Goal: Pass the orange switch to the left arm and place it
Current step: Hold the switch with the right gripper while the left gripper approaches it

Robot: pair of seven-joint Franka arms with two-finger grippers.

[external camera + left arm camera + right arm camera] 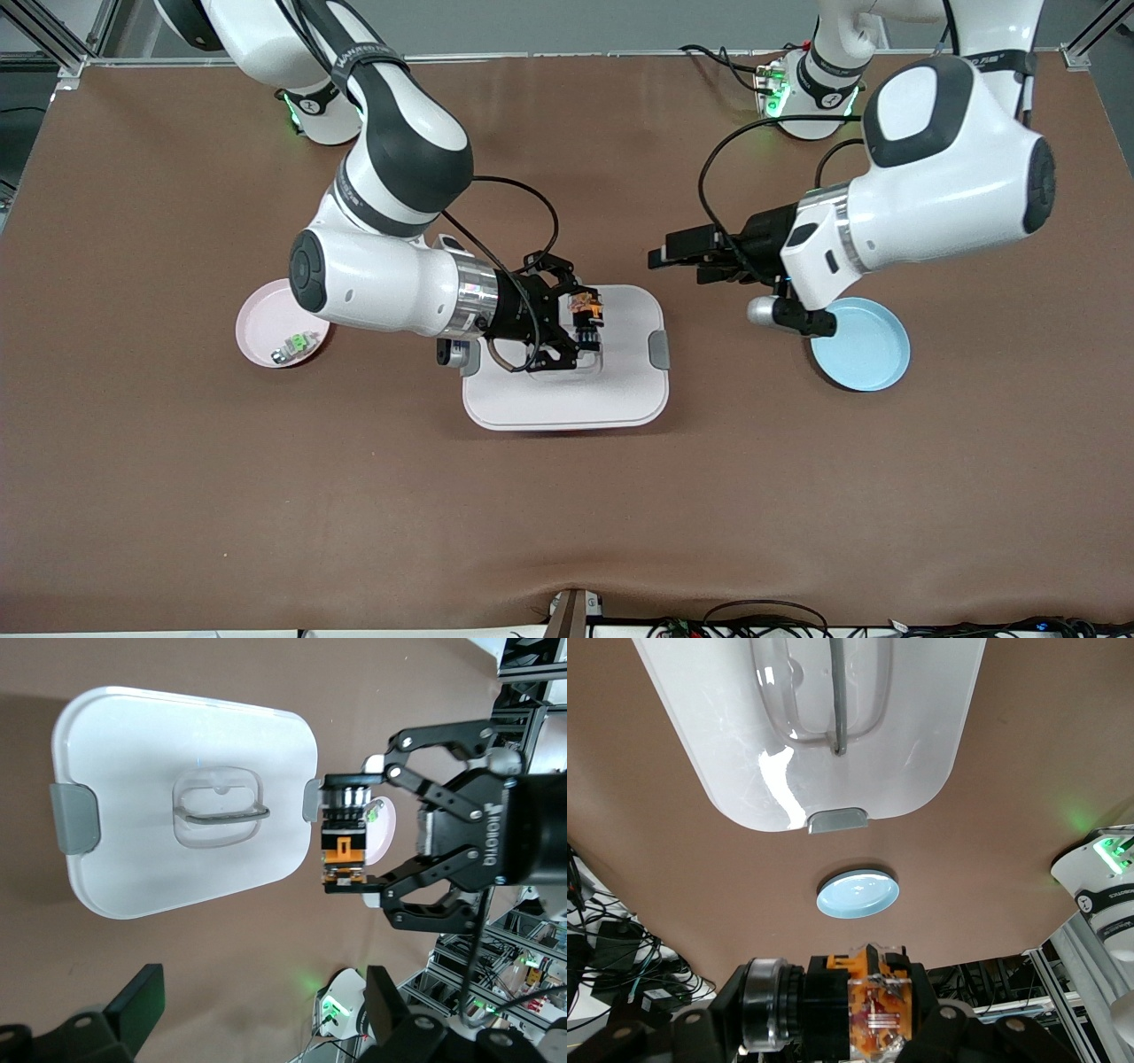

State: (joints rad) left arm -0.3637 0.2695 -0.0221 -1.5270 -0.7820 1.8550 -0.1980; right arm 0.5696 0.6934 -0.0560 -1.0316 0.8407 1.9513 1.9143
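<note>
My right gripper (583, 326) is shut on the orange switch (586, 309), a tiny orange-and-black part with a round cap, and holds it in the air over the box (620, 390). The box is white and lidded, with grey side clips and a recessed handle. The right wrist view shows the switch (864, 1008) between the fingers, with the box (921, 735) below. My left gripper (675, 252) is open and empty, over the table between the box and the blue plate (873, 350). Its wrist view shows the switch (344, 840) in the right gripper (347, 843), beside the box (133, 771).
A pink plate (262, 321) at the right arm's end of the table holds a small green-and-silver component (297, 344). The blue plate also shows in the right wrist view (858, 893). The brown table cover's front edge is bunched in the middle.
</note>
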